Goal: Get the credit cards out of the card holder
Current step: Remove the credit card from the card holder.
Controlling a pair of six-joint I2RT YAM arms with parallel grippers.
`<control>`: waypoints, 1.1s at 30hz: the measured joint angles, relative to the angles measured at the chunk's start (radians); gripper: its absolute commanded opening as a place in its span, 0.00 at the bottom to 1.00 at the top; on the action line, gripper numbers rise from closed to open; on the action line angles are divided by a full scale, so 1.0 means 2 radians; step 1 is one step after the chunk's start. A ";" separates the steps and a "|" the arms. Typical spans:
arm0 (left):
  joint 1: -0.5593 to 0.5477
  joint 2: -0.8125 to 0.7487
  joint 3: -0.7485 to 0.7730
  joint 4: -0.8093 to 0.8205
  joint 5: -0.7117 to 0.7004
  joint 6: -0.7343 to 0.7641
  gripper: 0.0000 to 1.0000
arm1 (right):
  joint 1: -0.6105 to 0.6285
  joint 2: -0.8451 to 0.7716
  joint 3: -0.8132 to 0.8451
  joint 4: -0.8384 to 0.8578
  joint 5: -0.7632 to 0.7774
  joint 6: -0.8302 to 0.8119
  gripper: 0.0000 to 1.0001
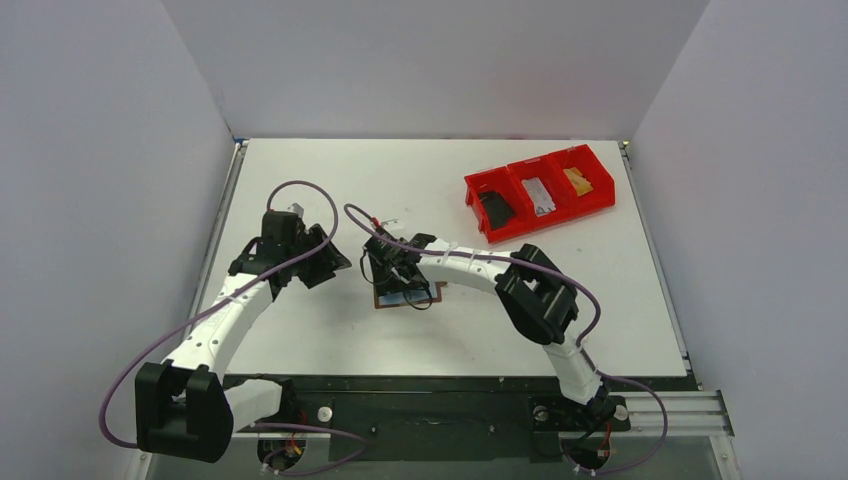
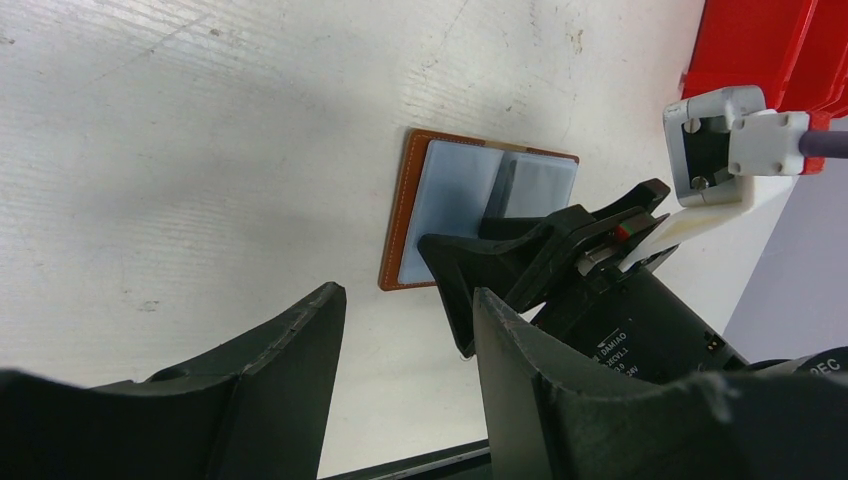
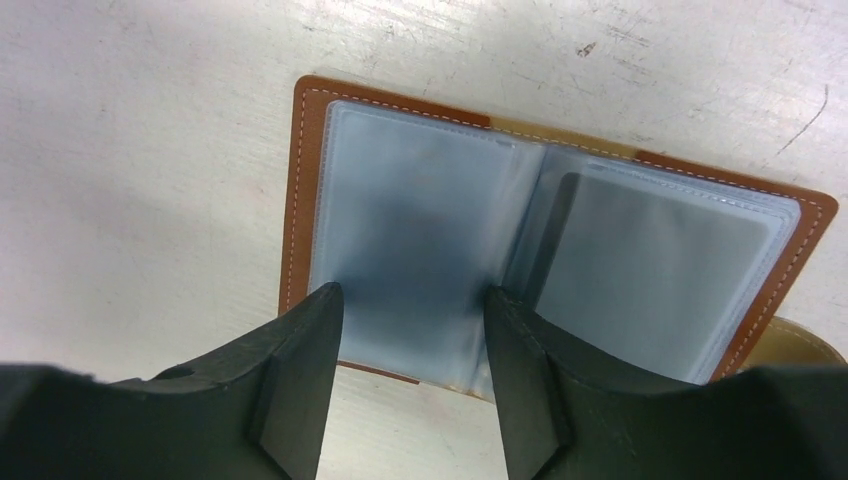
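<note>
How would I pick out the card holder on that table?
On the white table, look near the front middle, away from the red bin at the far right. Beneath the right arm's tool lies the card holder: flat, opened like a booklet, brown stitched cover with pale grey-blue pockets.

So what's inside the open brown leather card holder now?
Pale grey-blue plastic sleeves fill the brown leather card holder. One shows a grey card-shaped outline; the other is shadowed, and anything in the sleeves stacked beneath is covered.
</note>
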 measured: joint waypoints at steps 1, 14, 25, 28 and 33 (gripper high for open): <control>0.000 0.000 0.000 0.000 0.001 0.000 0.48 | 0.000 0.000 0.001 -0.001 0.001 -0.001 0.47; -0.012 0.014 -0.002 0.005 0.002 -0.001 0.48 | -0.001 0.004 0.001 0.002 0.004 -0.009 0.18; -0.044 0.052 -0.007 0.022 0.003 -0.004 0.39 | -0.050 -0.030 -0.087 0.115 -0.102 0.009 0.00; -0.054 0.068 -0.008 0.031 0.005 -0.006 0.31 | -0.072 -0.039 -0.122 0.164 -0.163 0.022 0.00; -0.072 0.106 -0.008 0.047 0.008 -0.010 0.11 | -0.105 -0.038 -0.168 0.253 -0.261 0.052 0.00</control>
